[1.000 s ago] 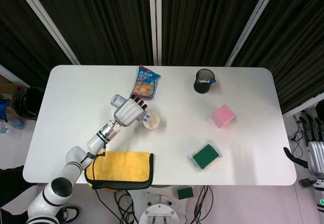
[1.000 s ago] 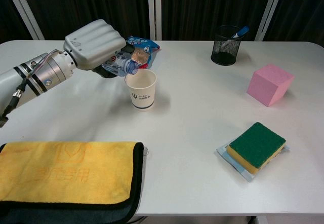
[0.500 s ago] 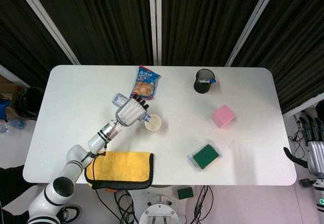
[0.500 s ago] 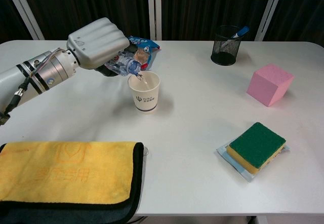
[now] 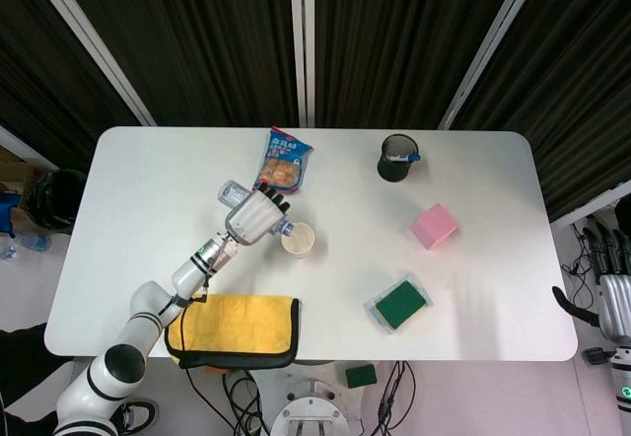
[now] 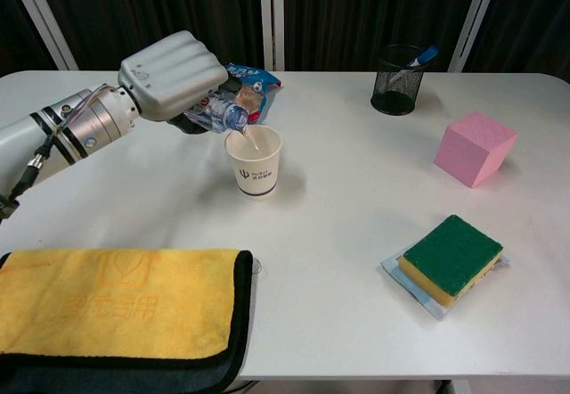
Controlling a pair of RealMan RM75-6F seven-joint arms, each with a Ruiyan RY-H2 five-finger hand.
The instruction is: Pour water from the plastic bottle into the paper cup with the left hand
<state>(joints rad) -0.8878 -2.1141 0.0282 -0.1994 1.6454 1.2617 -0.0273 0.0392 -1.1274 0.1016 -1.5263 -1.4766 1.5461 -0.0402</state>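
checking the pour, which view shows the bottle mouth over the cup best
The chest view: the plastic bottle tilts from the left hand, mouth over the paper cup rim. The head view shows only its base behind the hand, the mouth small beside the cup.

A white rounded table [image 5: 148,170] stands before dark pleated curtains [image 5: 217,32] split by pale vertical frames [image 5: 303,41].

plastic bottle [image 6: 216,111] body hidden by left hand [image 6: 169,77]

plastic bottle [image 6: 219,110]: clear, uncapped, tilted neck-down over the cup rim. paper cup [image 6: 253,161]: white, blue logo, upright, left of desk centre, about midway between the near and far edges.
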